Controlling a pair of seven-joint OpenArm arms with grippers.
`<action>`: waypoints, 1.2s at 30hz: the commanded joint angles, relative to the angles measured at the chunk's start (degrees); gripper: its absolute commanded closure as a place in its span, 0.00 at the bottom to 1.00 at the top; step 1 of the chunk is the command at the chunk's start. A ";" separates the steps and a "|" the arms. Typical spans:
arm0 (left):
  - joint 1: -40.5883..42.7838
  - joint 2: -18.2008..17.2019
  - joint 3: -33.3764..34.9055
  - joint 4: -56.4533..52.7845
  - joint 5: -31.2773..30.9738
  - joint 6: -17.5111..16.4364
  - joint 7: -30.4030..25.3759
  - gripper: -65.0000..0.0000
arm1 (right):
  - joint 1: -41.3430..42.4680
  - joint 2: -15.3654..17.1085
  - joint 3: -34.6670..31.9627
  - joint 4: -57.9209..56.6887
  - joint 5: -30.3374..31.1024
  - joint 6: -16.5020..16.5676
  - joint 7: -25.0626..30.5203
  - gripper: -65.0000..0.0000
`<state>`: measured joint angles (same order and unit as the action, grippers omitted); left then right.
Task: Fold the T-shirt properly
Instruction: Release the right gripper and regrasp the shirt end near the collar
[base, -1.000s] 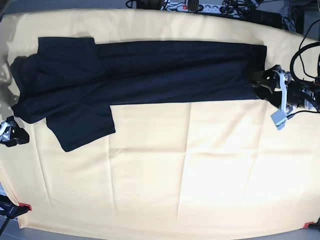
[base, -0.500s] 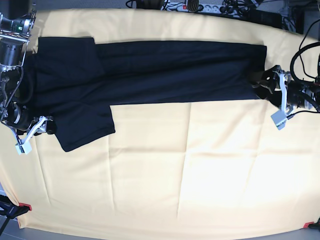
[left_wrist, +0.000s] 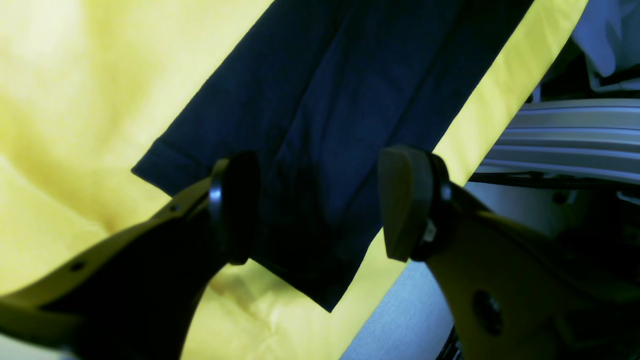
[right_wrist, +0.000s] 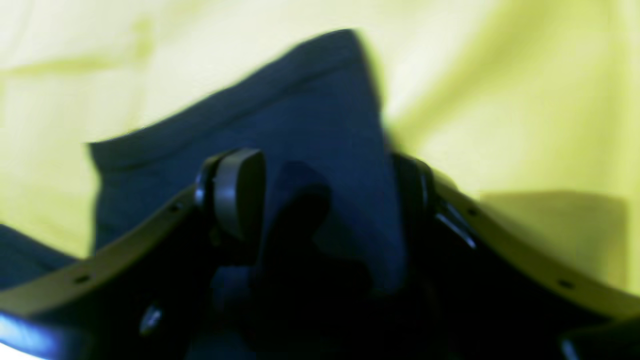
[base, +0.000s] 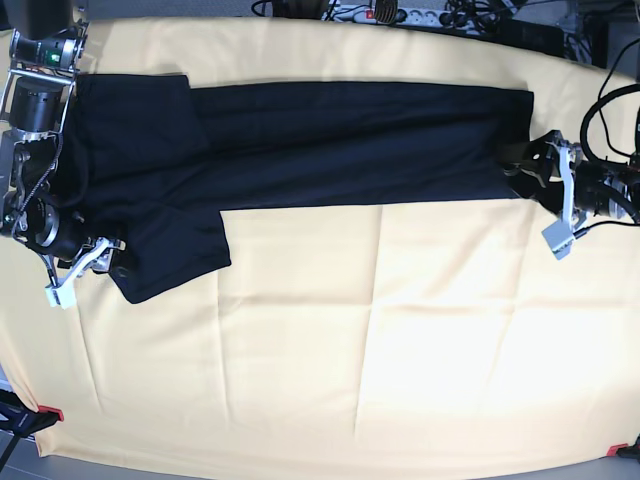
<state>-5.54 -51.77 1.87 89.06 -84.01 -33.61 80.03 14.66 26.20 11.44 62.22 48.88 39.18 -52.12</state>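
Across the broad cloth lies the shirt, a long dark strip with its sleeves at the robot's right end. The step in hand looks to be turning in the lower sleeve. Best to steady the body first, then lower the right tool, which is open over that sleeve, square to the fabric. Close on all of the sleeve's layers, lift only slightly and lay it back along the body, smoothing from body to cuff. The left tool, also open, is over the opposite end and could pin it lightly against drag.

As for edges, the cloth's wide stretch lies below the shirt in the base view, so swing the arms there. Above, the margin is slimmer; beside the left tool, the cloth's edge runs close to metal rails. Smallest is the sleeve's hem, easily rucked.
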 joint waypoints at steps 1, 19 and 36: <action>-0.81 -1.55 -0.81 0.57 -0.99 -0.26 -0.03 0.39 | 1.05 0.48 0.17 0.55 0.92 0.82 -0.70 0.40; -0.85 -1.55 -0.81 0.57 -0.99 -1.55 -0.03 0.39 | 5.60 3.17 0.22 4.09 18.84 0.82 -11.78 1.00; -0.83 -1.55 -0.81 0.57 -0.99 -1.55 -0.03 0.39 | -14.38 10.36 0.22 36.63 36.12 0.82 -27.88 1.00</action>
<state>-5.56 -51.77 1.87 89.06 -84.01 -34.98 79.99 -0.62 35.40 11.22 98.13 83.37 39.75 -80.84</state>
